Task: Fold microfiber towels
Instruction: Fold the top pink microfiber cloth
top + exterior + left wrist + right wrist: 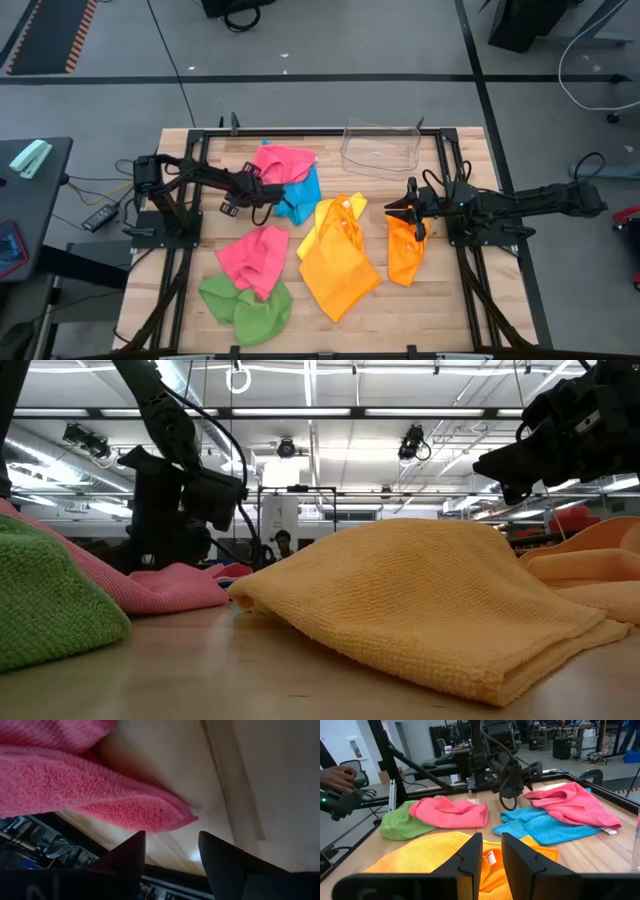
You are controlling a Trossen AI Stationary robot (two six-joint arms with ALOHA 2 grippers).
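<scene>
Wooden worktop [450, 300] carrying soft microfiber towels. Yellow towel [338, 255] lies mid-worktop, long axis running from far edge toward near edge; bare wood flanks its near-right side. Orange towel [404, 250] lies on the worktop below the empty, part-open right gripper [418, 228]. Left gripper [170, 852], fingers parted and empty, sits just beside the pink towel [286, 162] and blue towel [300, 198] toward the far edge.

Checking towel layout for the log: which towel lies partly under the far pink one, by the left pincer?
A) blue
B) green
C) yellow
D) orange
A: the blue towel pokes out from beneath the far pink towel, right beside the left pincer; the right wrist view shows the same overlap, while the green towel sits at the near edge under the other pink one.
</scene>
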